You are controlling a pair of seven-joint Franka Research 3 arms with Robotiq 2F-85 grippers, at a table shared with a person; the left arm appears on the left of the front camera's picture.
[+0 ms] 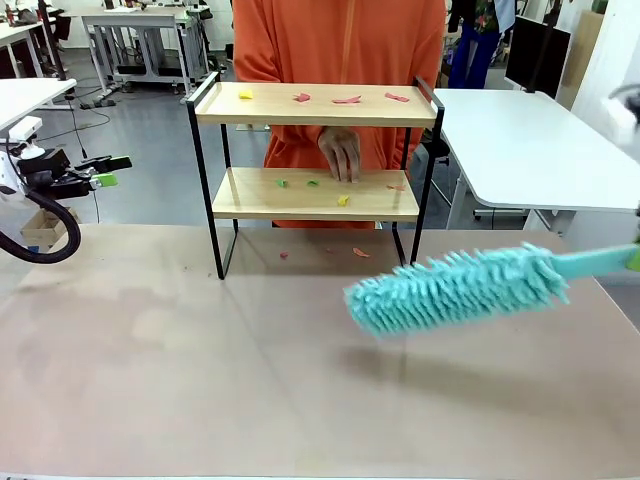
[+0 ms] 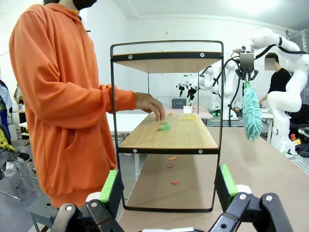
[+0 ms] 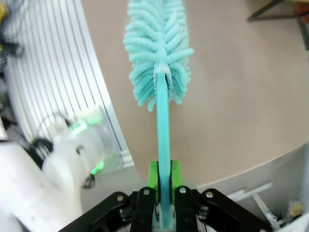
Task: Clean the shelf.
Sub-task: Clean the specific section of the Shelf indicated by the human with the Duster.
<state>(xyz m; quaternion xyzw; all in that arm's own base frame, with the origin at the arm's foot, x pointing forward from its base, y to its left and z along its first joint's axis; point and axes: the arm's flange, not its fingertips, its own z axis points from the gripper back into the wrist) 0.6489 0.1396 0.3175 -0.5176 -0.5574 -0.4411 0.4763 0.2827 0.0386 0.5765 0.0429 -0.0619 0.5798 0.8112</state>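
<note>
Shelf (image 1: pixel 270 103) position: it stands at the far edge of the desk (image 1: pixel 200 380), about midway along that edge, with its long axis parallel to the edge. You see both wooden boards from the near side. A person in an orange top stands just behind it.

Duster (image 1: pixel 455 290): its fluffy teal head hangs above the right half of the desk, nearer to you than the shelf and apart from it. The long axis runs roughly across the desk, head toward the left, handle toward the right edge.

Right gripper (image 3: pixel 162 176): the jaws are clamped on the end of the duster handle, green pads flat on both sides.

Left gripper (image 1: pixel 108 171): it waits beyond the left edge of the desk with its jaws wide and nothing between them, looking along the shelf from its left end.

Person's hand (image 1: pixel 342 155): it rests on the lower board, fingers down.

Coloured scraps (image 1: pixel 347 99): several lie on the top board, several on the lower board, and a few on the desk under the shelf.

Key relation: from the duster head, the shelf lies toward the far edge and to the left. The right arm carries the tool, so expect it to sweep. Note that the hand sits in the lower board's sweep path.
</note>
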